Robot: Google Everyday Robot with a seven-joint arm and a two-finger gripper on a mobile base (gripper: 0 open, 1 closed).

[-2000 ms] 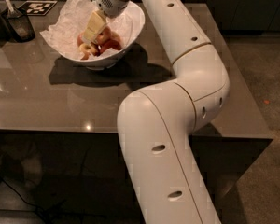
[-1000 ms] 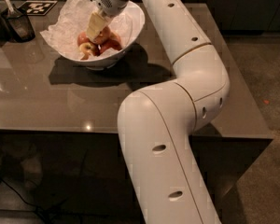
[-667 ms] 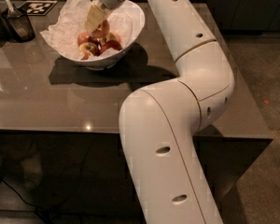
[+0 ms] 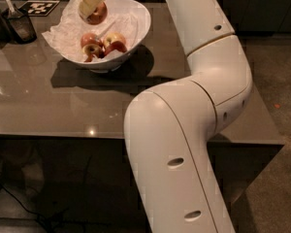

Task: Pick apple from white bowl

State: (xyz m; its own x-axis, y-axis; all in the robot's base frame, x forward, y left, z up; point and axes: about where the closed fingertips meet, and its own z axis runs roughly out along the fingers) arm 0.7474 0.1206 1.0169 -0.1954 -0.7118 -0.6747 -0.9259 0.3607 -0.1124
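Red-orange apple (image 4: 98, 15) gripped in tool (image 4: 88, 11), above white bowl (image 4: 139, 29)

Matt end effector (image 4: 89, 12) holds smooth apple (image 4: 99, 14) above glossy white bowl (image 4: 141, 23).

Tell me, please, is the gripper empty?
No, the gripper, above the bowl, grips an apple clear of the pile.

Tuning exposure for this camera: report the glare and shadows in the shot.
Camera view: dim overall; small glare spots on the glossy table near its front edge; the white bowl casts a dark shadow in front of itself; the gripper, at the top edge above the bowl, holds the apple.
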